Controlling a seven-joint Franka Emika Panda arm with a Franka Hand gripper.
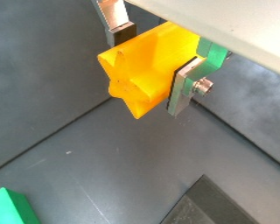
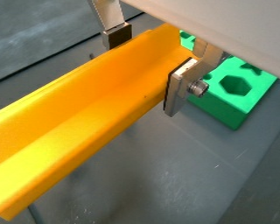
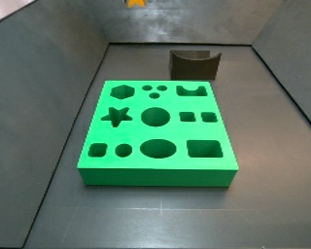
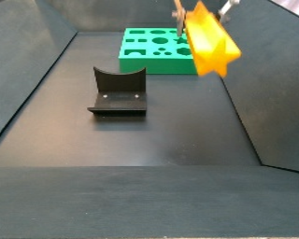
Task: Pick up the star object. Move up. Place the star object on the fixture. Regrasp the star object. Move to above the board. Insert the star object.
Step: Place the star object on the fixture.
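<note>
My gripper (image 1: 149,59) is shut on the star object (image 1: 140,77), an orange-yellow prism with a five-pointed star end face. The silver fingers (image 1: 184,86) clamp its two sides. A wrist view shows the star object (image 2: 95,118) lengthwise, held near one end by the gripper (image 2: 149,61). In a side view the gripper (image 4: 202,9) holds the star object (image 4: 209,39) high in the air, above and beside the green board (image 4: 159,49) and clear of the dark fixture (image 4: 117,91). The board (image 3: 155,131) lies flat with the fixture (image 3: 193,63) behind it.
Dark grey walls enclose the floor on all sides. The board's star-shaped hole (image 3: 116,117) lies at one edge among hexagon, round, square and oval holes. A green board corner (image 1: 8,208) and the dark fixture (image 2: 230,92) show below the gripper.
</note>
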